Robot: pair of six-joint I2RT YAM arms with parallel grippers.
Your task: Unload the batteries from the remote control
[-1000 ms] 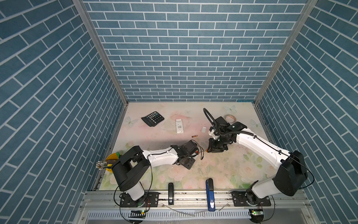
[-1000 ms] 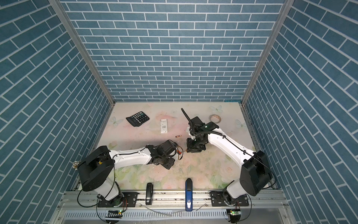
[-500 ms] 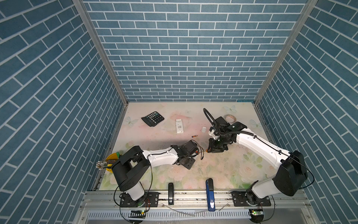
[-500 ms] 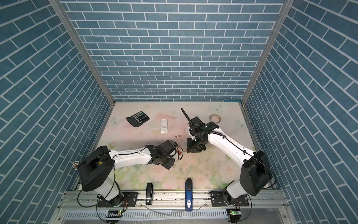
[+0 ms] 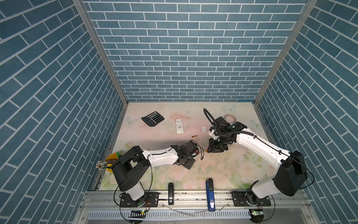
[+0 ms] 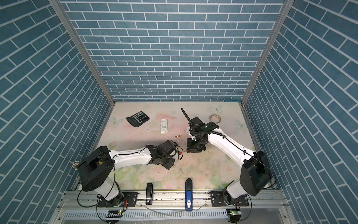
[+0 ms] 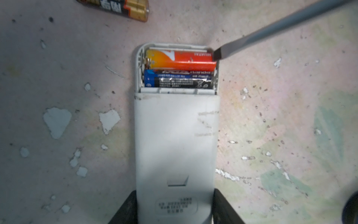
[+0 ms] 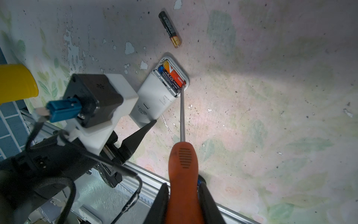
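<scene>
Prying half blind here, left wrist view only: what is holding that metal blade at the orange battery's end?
Observer: The right gripper, shut on a screwdriver's orange handle.
Operator: How many batteries are already out?
Observer: I see just one loose battery, lying flat, farther back than both grippers.
Operator: Any other remote out there?
Observer: Yes, a second white remote lies by the calculator, well apart from the remote you hold.
</scene>
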